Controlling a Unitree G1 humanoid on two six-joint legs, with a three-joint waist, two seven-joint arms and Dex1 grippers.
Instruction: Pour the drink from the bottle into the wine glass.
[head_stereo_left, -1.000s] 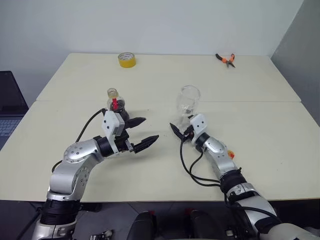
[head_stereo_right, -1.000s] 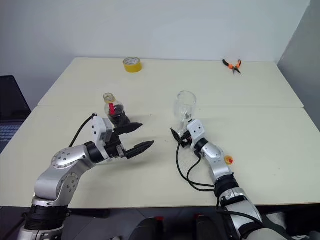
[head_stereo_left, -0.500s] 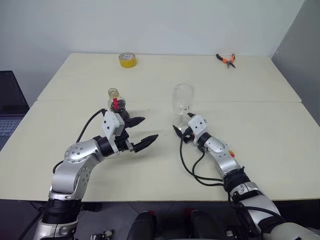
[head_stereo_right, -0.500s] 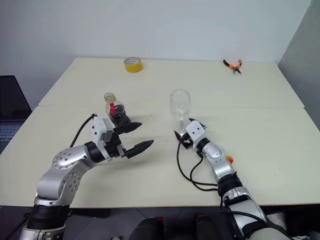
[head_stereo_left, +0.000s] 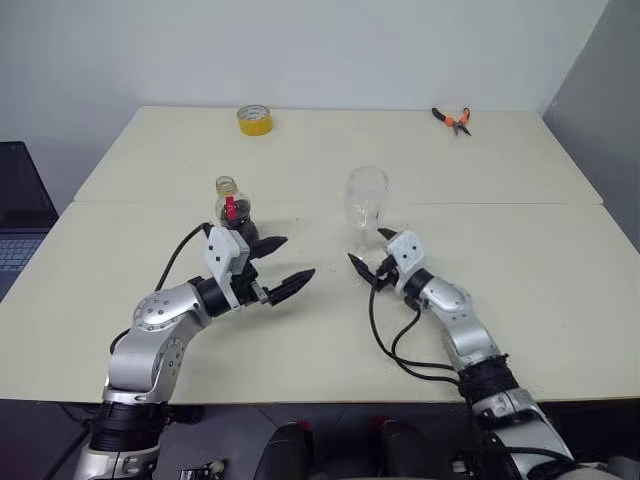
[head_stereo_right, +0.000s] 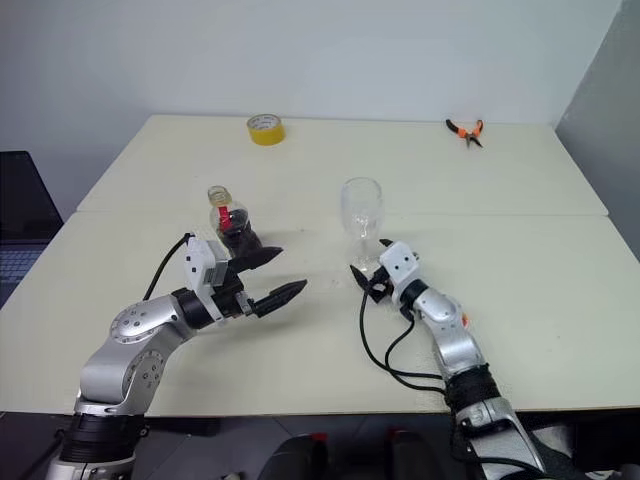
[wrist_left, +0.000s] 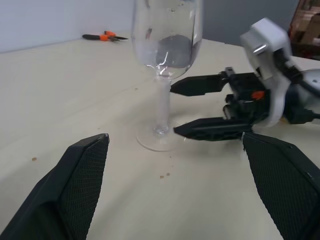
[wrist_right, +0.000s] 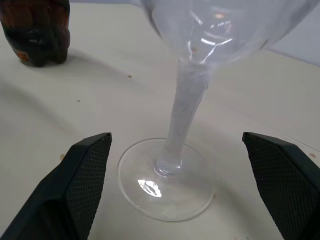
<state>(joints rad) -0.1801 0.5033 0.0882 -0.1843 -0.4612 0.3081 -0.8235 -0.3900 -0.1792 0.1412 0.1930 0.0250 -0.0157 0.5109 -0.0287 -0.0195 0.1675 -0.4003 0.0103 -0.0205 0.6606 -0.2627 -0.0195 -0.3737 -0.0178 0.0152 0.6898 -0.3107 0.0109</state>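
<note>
Both arms reach out low and roughly level, angled in toward each other. The left gripper (head_stereo_left: 281, 262) has its two black fingers spread wide, holding nothing, the elbow bent out to the side. The right gripper (head_stereo_left: 368, 250) is just as wide — its fingers (wrist_left: 205, 129) point toward the left one, a black cable looping under the forearm — and it is empty too
</note>
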